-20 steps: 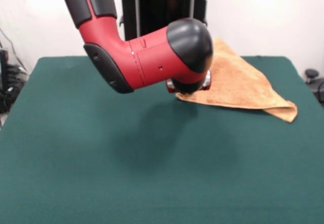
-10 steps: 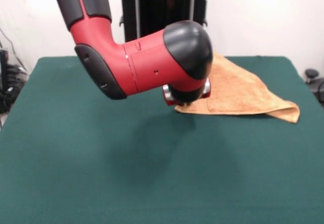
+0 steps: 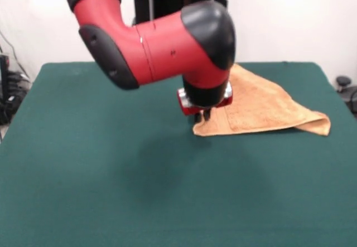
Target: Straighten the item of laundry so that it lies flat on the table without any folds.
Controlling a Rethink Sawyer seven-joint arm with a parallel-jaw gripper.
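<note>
An orange-tan towel point(image 3: 262, 110) is seen lying on the green table point(image 3: 111, 191), toward the far right part of the surface as the front camera shows it. The towel is not flat: it is folded over itself into a rough triangle, with one pointed corner reaching out to the right, close to the table's right edge, and a raised fold running along its lower right side. A flat woven band can be made out near its left end. The red and black arm point(image 3: 156, 40) is bent across the upper middle of the picture, and the gripper point(image 3: 205, 115) is pointed down at the towel's left corner. Only short dark finger stubs are shown below the red wrist ring, right at the cloth's edge. Whether the fingers are spread or closed on the cloth cannot be told, since they are largely hidden by the wrist. A soft shadow of the arm is cast on the table in front of the towel.
</note>
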